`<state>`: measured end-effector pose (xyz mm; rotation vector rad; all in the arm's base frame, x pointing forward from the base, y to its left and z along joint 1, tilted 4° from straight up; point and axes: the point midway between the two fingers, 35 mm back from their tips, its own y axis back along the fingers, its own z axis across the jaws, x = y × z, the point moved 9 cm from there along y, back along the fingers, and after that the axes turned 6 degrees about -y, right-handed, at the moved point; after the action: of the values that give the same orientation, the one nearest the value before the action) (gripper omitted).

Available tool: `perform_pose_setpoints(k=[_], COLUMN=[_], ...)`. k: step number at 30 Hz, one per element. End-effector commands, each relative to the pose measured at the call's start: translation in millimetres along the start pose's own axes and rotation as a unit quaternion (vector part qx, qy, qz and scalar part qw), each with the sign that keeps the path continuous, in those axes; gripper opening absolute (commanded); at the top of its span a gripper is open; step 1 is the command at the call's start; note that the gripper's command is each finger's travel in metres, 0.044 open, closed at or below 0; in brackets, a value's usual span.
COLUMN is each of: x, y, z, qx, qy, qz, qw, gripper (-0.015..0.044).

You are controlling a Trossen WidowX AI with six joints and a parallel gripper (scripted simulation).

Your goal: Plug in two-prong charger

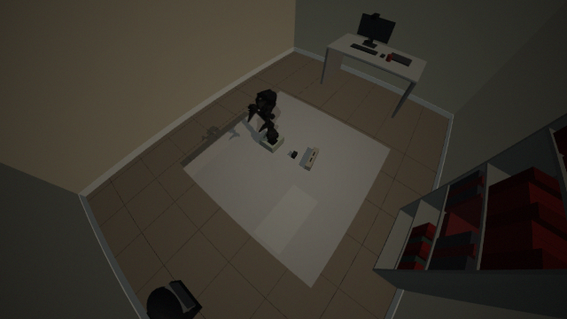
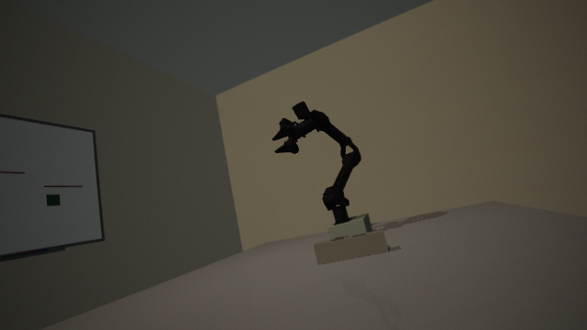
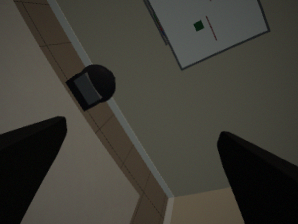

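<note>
There was one robot arm [image 1: 266, 117] with one gripper [image 2: 285, 138], its two fingers spread wide and nothing between them. Below the jaws, down on the mat, lay one charger [image 1: 291, 154] and one power strip [image 1: 309, 158]. Ahead of the jaws hung one whiteboard [image 3: 200, 10], and one round chair [image 3: 92, 86] stood on the floor beneath it. One desk [image 1: 376, 59] carried one monitor [image 1: 376, 27] and one keyboard [image 1: 363, 49]. One bookshelf [image 1: 487, 221] stood off to the side.
</note>
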<state>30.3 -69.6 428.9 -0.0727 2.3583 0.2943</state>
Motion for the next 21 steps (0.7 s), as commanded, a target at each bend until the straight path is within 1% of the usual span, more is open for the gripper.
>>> perform_pose_setpoints(k=[1, 10, 21], x=[-10, -27, -30], y=[-12, -29, -32], z=[24, 83, 156], qx=[-0.049, -0.155, -0.272], qy=[0.060, 0.194, 0.341], qz=[-0.010, -0.040, -0.085], qw=[0.997, 0.968, 0.896], gripper=[0.0440, 0.0440, 0.0440])
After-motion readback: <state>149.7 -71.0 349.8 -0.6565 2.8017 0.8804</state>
